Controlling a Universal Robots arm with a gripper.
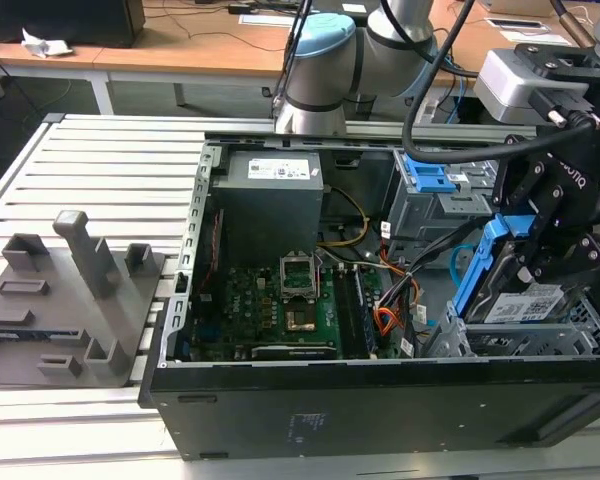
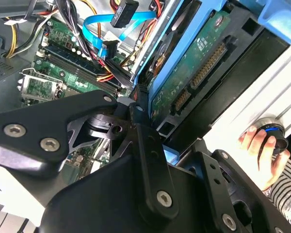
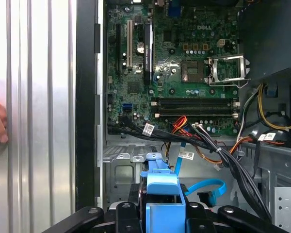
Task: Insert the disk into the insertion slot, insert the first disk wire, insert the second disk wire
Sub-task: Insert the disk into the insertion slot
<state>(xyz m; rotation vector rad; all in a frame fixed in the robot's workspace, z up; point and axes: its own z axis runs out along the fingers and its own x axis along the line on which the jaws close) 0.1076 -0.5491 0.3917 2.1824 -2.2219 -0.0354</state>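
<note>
Evidently pinches the disk (image 1: 525, 302) in the tool (image 1: 553, 255), holding it tilted, one edge down, over the slot (image 1: 500, 342), likely to line it up for entry.

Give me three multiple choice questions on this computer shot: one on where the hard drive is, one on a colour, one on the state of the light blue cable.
1. Where is the disk?
A. on the motherboard
B. in the gripper, tilted over the drive cage
C. on the table
2. What colour is its plastic carrier?
A. blue
B. red
C. yellow
3. The light-blue cable is:
A. plugged into the disk
B. cut in two
C. hanging loose
Answers: B, the gripper clamps it above the cage; A, the frame is bright blue; C, its plug hangs free and the disk's connector is bare.
</note>
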